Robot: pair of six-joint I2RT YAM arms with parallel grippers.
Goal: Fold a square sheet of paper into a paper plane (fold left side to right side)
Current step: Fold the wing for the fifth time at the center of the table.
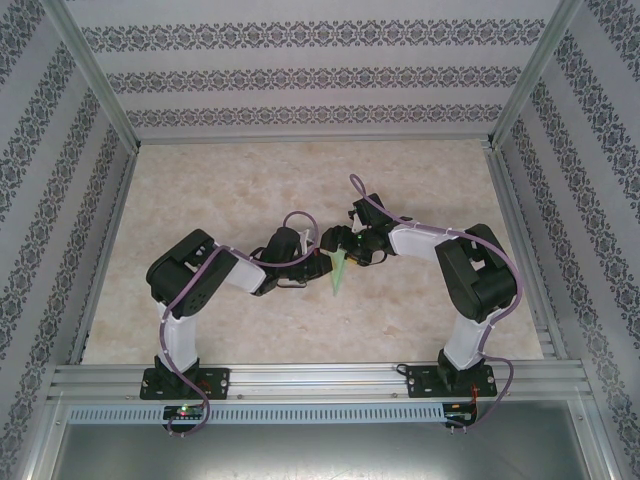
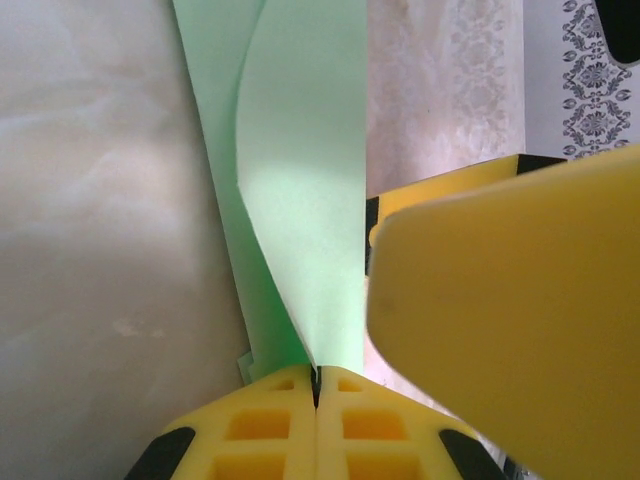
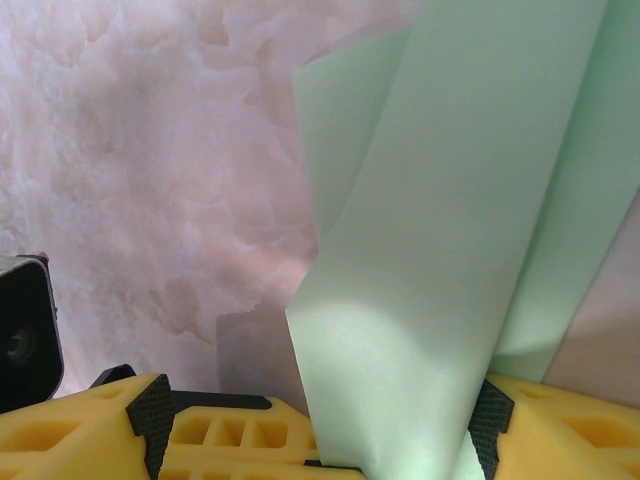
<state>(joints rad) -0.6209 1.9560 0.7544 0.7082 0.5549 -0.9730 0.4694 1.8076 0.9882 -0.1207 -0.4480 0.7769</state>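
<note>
Pale-green and already narrowed to a pointed dart: judging the paper plane nearly done, maybe only wing-spreading remaining. Sitting over the middle of the counter, between both wrists. Pinching its end fully closed with the left pincer; straddling it wide with the right pincer, apparently not clamping. Bending both elbows outward, forearms converging.

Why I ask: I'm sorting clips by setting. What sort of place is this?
Probably a staged robot test booth: wallpapered panels in a metal frame, enclosing a marble-look table.
</note>
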